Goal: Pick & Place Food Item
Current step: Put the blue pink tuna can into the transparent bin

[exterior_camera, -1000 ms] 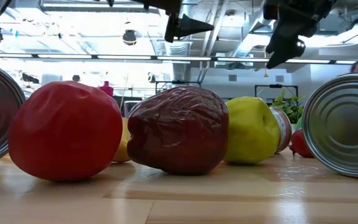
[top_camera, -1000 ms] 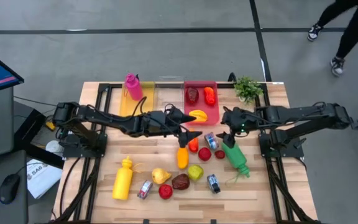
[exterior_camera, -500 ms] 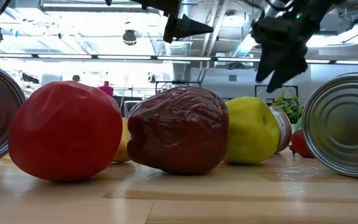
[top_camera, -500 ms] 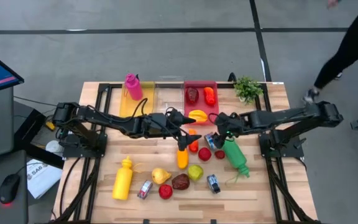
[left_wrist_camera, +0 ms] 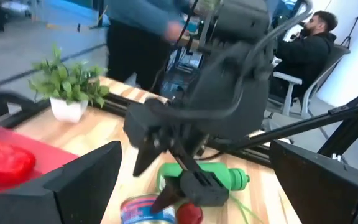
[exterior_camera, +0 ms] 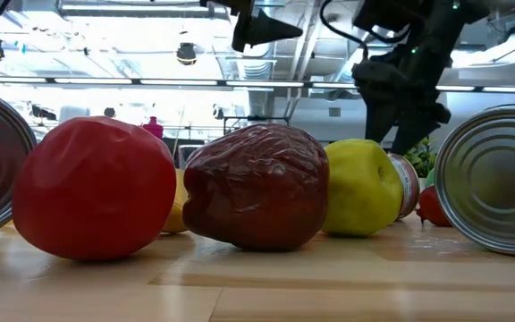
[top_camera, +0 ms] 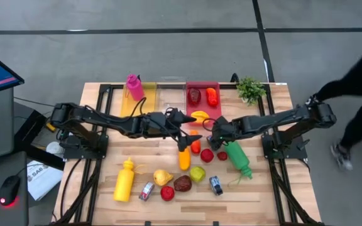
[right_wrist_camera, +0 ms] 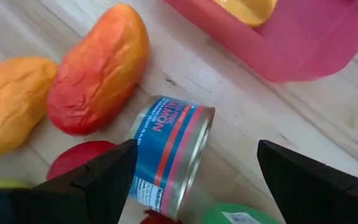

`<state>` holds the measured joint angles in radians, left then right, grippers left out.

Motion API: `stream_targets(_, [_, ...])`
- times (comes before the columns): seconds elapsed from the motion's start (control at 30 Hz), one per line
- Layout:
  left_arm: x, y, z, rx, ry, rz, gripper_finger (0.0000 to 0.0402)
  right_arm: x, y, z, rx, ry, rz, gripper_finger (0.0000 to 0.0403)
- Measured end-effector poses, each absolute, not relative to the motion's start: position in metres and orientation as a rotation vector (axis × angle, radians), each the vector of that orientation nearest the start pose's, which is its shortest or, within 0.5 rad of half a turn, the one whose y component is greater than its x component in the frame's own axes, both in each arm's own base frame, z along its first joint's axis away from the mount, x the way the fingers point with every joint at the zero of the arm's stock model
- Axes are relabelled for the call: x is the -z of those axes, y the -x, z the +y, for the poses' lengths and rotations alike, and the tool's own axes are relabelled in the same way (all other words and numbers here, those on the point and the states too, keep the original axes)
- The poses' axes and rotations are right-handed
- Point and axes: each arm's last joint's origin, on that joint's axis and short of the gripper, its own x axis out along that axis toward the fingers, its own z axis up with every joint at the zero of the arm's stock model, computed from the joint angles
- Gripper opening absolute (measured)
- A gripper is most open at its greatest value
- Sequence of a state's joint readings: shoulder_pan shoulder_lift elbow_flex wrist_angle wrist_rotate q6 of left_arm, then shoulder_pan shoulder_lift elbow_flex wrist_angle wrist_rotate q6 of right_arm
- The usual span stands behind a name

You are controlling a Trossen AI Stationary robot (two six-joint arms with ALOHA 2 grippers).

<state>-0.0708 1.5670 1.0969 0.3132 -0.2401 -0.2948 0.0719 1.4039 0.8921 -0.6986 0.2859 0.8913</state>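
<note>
Pale wood table [top_camera: 275, 194], dark arms over it. At its far edge a red bin [top_camera: 203, 100] holding a yellow fruit [top_camera: 200, 116] and a red-orange one [top_camera: 212, 96]. Beside the bin, a pink bottle [top_camera: 134, 87]; on the bin's other side, a green plant [top_camera: 251, 88] in a white pot. Near the table's front edge, a yellow bottle [top_camera: 124, 180], a dark red fruit [exterior_camera: 257, 186], a yellow-green apple [exterior_camera: 365, 186]. Close up: a can [right_wrist_camera: 169, 152] banded blue, red and white, next to an orange-red mango [right_wrist_camera: 98, 68].
</note>
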Motion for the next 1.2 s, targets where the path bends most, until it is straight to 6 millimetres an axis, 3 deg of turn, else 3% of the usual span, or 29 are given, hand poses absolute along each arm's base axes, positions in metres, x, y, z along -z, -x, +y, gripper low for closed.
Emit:
stream_targets(0.37, [-0.312, -0.348, -0.016, -0.192, 0.222, 0.087, 0.0396, -0.201, -0.268, 0.016, 0.628, -0.6, 0.953, 0.0326])
stream_targets(0.8, [-0.307, -0.347, -0.015, -0.221, 0.211, 0.141, 0.0396, -0.201, -0.267, 0.021, 0.64, -0.635, 0.941, 0.0326])
stream_targets(1.2, [-0.305, -0.347, -0.014, -0.228, 0.21, 0.162, 0.0396, -0.155, -0.283, 0.03, 0.701, -0.514, 1.06, 0.0326])
